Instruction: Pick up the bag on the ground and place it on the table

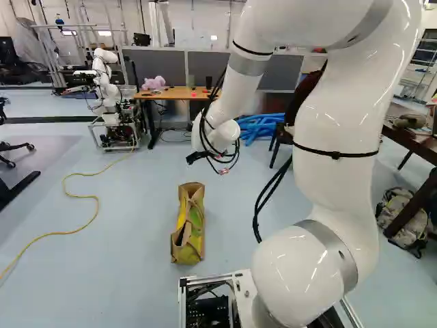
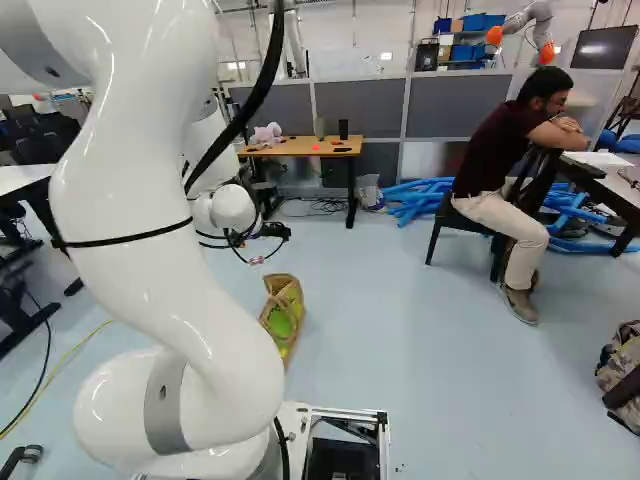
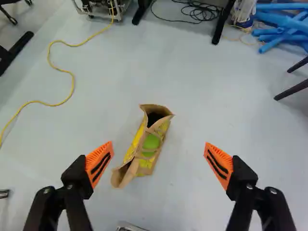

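Your gripper (image 3: 158, 148) stands wide open over the bag (image 1: 187, 225), which sits on the floor just ahead of the base (image 1: 242, 283). Lower it askew and you could crush the bag's soft side; pinch only the rim (image 3: 162, 110) and it may tear. Veer left and you might snag the yellow cable (image 1: 96, 201). At the table (image 2: 305, 147), a careless swing could topple the cup (image 2: 343, 129) near the tabletop's right edge.

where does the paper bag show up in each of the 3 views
left base view: the paper bag is below centre, left of the arm
right base view: slightly left of centre, just right of the arm
wrist view: ahead of the end effector, between its open fingers as seen
shared landmark: blue tubes, beyond it in all three
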